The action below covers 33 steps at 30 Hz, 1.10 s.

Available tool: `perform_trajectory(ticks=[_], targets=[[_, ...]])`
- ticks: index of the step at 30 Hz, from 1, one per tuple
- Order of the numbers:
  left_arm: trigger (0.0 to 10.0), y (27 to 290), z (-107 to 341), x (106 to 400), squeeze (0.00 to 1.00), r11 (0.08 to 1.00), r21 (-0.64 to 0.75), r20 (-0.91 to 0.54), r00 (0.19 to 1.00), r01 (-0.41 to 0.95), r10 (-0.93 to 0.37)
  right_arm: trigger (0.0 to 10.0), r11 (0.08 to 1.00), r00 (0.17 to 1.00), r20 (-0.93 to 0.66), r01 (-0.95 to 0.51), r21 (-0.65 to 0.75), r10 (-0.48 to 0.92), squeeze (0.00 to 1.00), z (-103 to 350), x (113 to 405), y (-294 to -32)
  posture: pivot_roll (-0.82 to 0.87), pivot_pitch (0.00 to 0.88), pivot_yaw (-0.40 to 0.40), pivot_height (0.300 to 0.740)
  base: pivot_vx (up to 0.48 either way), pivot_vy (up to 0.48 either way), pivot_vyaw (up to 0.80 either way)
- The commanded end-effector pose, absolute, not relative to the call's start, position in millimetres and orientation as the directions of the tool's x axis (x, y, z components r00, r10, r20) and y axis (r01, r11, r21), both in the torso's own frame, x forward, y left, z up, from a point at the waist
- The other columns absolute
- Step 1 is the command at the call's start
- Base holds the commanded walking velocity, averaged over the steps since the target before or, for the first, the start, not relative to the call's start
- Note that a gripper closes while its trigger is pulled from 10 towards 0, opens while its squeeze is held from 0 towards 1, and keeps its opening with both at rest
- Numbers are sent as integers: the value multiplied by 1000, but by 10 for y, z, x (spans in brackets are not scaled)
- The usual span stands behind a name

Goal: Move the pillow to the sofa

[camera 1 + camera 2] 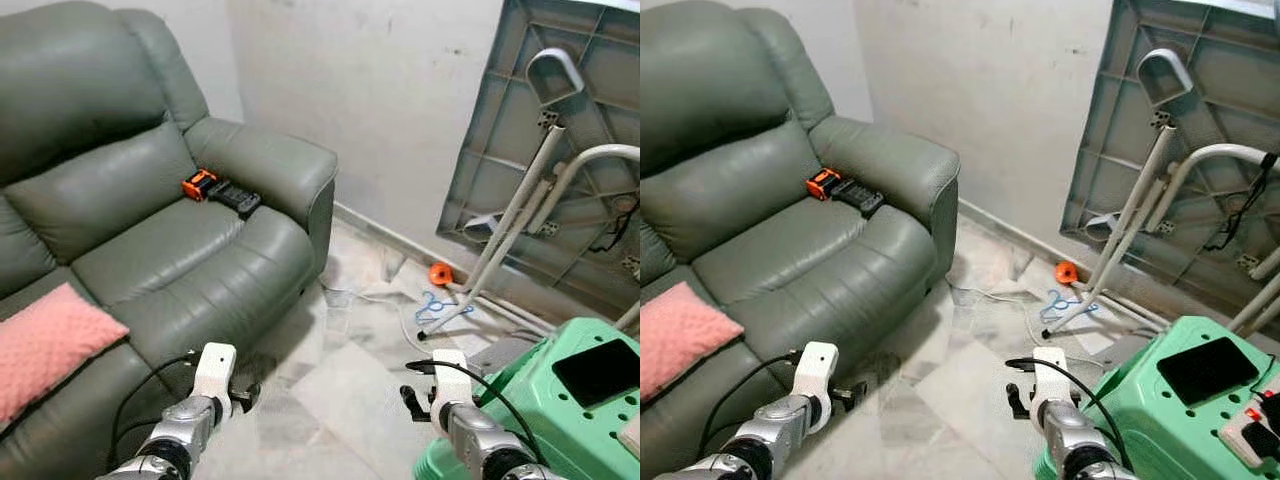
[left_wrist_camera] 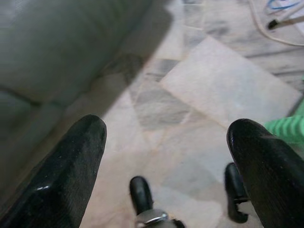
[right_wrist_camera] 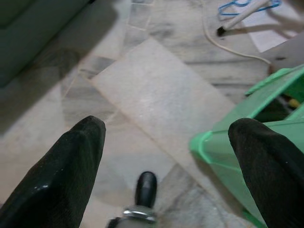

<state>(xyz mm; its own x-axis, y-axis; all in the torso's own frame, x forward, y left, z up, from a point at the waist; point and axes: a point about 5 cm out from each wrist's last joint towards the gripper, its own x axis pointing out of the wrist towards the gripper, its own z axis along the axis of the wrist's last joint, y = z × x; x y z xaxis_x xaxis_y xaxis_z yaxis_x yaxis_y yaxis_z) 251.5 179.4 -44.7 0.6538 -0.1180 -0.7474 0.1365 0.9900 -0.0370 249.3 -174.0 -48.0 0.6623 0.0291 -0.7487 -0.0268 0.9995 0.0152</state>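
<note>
A pink pillow point(image 1: 45, 345) lies on the front left part of the grey-green leather sofa point(image 1: 180, 250), at the picture's left edge. My left gripper point(image 2: 166, 137) hangs low over the tiled floor just in front of the sofa's base, open and holding nothing. It is to the right of the pillow and below it. My right gripper point(image 3: 166, 137) is also open and holds nothing. It hangs over the floor beside a green plastic stool point(image 3: 228, 137).
An orange and black device point(image 1: 220, 190) lies on the sofa seat near the armrest. The green stool point(image 1: 560, 400) carries a flat black object point(image 1: 600, 370). A grey panel point(image 1: 560, 150) and a white tube frame point(image 1: 520, 220) lean against the wall. A blue hanger point(image 1: 435, 305) and a cable lie on the floor.
</note>
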Motion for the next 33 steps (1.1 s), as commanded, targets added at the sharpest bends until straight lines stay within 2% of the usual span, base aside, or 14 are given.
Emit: perform_trajectory(ticks=[1,8,14,17,23,33], targets=[[10000,1886,-434,2521,0,995,-24,-752,654,96,-81,10000,1000,669,-743,-18,19,26,0,-466,2514,-1723,-46,0,27,740,0,0,0],[10000,1977,-469,2456,0,993,33,-773,633,111,-45,10000,999,652,-758,-30,-20,4,0,-499,2459,-1792,-53,0,27,740,0,0,0],[10000,2040,-567,2294,0,995,38,-802,596,96,-27,10000,1000,624,-781,-10,-25,-13,0,-575,2331,-1873,-57,0,26,740,0,0,-750],[10000,2088,-614,2205,0,998,34,-814,581,59,-7,10000,998,592,-806,-27,-56,-29,0,-664,2170,-1941,-59,0,24,740,0,0,-731],[10000,2091,-629,2180,0,999,20,-815,580,26,1,10000,996,569,-821,-40,-77,-40,0,-713,2074,-1979,-60,0,21,740,0,0,-728],[10000,2098,-655,2139,0,999,32,-824,566,12,19,10000,994,582,-813,-78,-74,-15,0,-697,2149,-1786,-67,0,23,740,0,0,-719]])
